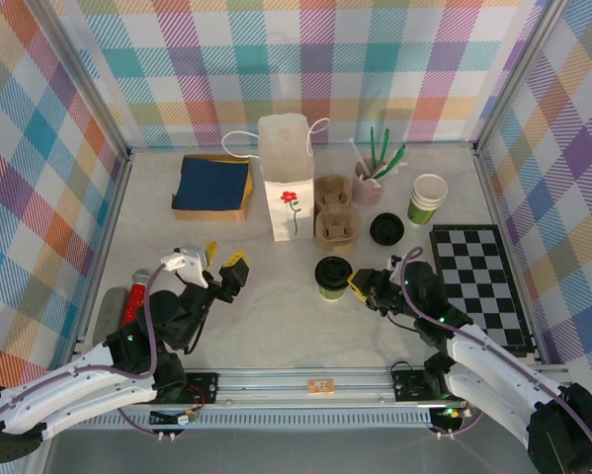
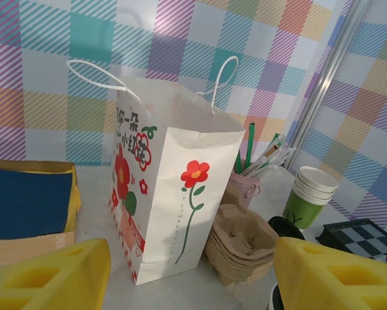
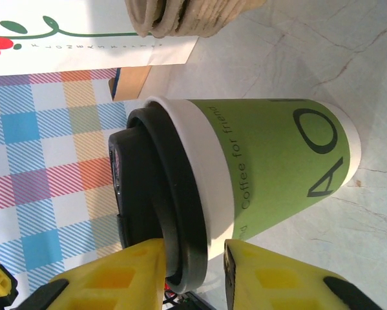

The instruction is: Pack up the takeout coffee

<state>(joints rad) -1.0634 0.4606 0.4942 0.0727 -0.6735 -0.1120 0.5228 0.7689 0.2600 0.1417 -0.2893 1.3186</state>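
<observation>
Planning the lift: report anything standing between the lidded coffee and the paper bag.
Nothing visible lies squarely between the takeout coffee and the paper bag. The stack of pulp carriers stands right of the bag, directly behind the cup, crowding that path.

Top cam: high, near edge, looks down on whole table. L wrist: raised, faces paper bag, mid-range. R wrist: rolled sideways, v. close on takeout coffee. Bag shared by all.

plaid walls enclose a pale marbled table.
</observation>
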